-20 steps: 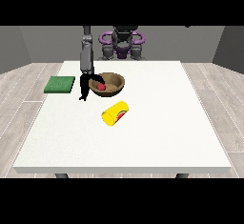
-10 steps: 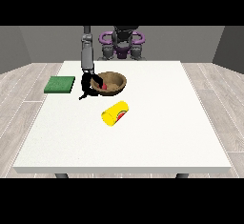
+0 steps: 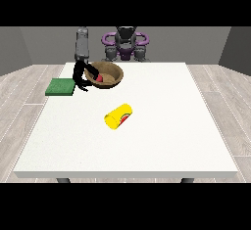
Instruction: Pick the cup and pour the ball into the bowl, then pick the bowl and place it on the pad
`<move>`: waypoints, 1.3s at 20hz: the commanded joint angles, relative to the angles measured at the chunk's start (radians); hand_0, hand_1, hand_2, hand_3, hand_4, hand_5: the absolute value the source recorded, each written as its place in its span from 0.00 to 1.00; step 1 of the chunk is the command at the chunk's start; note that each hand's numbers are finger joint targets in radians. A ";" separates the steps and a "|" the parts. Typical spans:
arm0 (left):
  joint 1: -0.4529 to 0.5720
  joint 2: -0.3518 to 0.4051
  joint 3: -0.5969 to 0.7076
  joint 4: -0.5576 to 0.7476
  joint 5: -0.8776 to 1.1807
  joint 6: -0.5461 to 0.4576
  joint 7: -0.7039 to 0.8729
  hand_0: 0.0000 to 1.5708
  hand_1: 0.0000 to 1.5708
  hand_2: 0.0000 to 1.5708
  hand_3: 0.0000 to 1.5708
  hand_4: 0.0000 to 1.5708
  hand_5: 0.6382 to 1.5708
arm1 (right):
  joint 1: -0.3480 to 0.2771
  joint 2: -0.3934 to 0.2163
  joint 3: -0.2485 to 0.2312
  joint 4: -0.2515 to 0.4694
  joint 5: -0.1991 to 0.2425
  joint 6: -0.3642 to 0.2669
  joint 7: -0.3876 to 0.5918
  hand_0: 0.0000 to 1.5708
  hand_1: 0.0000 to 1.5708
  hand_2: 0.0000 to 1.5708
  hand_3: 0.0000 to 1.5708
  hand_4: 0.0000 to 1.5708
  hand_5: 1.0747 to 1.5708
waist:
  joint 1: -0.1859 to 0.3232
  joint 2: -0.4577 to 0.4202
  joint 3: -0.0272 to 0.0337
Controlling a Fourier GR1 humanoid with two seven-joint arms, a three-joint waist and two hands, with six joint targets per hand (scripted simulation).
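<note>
You have the black hand at the view's left [image 3: 80,79] curled over the near-left rim of the round brown wooden bowl [image 3: 109,74], gripping it at the table's far left. A small red ball [image 3: 99,78] sits inside the bowl, just beside the fingers. The flat green square pad [image 3: 60,86] lies just to the hand's left. The yellow cylindrical cup [image 3: 118,116] lies on its side mid-table, well apart from the bowl.
</note>
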 commanded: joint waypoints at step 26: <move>0.091 0.070 0.023 -0.114 0.021 0.047 -0.043 0.00 0.00 0.00 0.00 0.09 0.96 | -0.002 -0.380 -0.219 0.269 -0.114 0.387 -0.213 1.00 1.00 1.00 0.60 0.82 0.94 | -0.054 0.114 0.0098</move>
